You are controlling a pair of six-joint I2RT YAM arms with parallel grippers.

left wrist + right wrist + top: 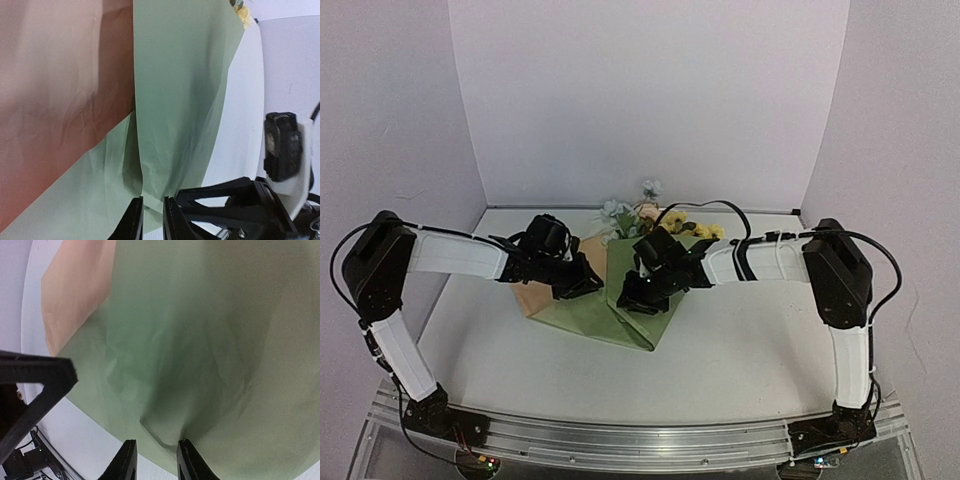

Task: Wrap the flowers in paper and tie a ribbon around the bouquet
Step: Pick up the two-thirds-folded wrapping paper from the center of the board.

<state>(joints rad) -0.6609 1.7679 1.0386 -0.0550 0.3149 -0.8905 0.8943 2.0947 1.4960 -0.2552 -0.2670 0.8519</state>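
The olive-green paper (592, 320) lies folded over on the table, with its tan reverse (534, 298) showing at the left. Blue, yellow and pink flowers (650, 214) stick out of its far end, and a yellow bloom (243, 16) shows in the left wrist view. My left gripper (580, 284) (152, 201) sits at a raised crease of the paper (175, 100); its jaws stand slightly apart, the fold edge between them. My right gripper (636, 294) (156, 444) stands open at a bulging fold of the paper (200, 340) near its lower edge. The ribbon is out of view.
The two grippers work close together over the paper's middle; the right arm's black frame (235, 200) fills the left wrist view's lower right. White walls close the table's back and sides. A metal rail (640, 440) runs along the near edge.
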